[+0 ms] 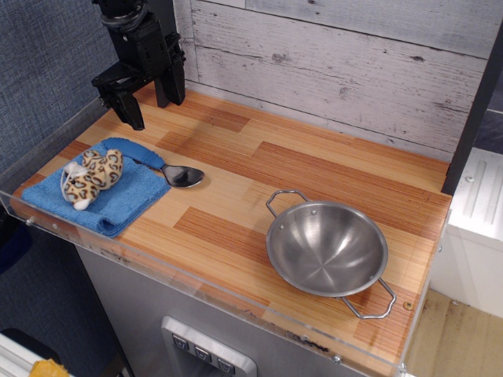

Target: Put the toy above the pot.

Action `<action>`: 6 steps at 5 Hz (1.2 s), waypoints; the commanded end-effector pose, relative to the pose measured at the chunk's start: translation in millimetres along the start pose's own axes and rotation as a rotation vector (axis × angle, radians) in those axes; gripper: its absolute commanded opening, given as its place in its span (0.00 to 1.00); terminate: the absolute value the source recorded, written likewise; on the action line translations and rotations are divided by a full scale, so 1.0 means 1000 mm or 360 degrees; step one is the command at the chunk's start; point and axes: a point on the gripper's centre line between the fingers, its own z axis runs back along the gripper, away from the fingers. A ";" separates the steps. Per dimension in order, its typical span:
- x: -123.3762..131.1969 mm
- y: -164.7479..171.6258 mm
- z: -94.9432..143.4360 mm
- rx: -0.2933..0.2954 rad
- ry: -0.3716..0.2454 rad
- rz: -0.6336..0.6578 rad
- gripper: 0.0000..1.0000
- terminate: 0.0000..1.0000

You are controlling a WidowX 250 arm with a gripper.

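The toy (92,177), a small tan plush with dark leopard spots and white patches, lies on a folded blue cloth (118,200) at the left end of the wooden counter. The pot (326,249), a shiny steel bowl with two wire loop handles, stands at the front right of the counter, empty. My gripper (149,104) is black, hangs at the back left above the counter, behind the toy and apart from it. Its two fingers are spread and hold nothing.
A metal spoon (183,175) with a blue handle lies with its handle on the cloth's back edge and its bowl just right of the cloth. A clear plastic rim (196,287) edges the counter's front and right. A whitewashed plank wall (338,71) stands behind. A white appliance (479,204) sits at the right.
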 end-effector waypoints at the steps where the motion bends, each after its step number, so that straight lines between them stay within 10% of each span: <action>1: 0.000 0.000 0.000 0.0000 0.0000 0.0000 1.00 0.00; 4: 0.013 -0.047 0.055 -0.0001 0.0057 0.0056 1.00 0.00; 6: 0.028 -0.074 0.031 -0.0121 0.0090 0.0016 1.00 0.00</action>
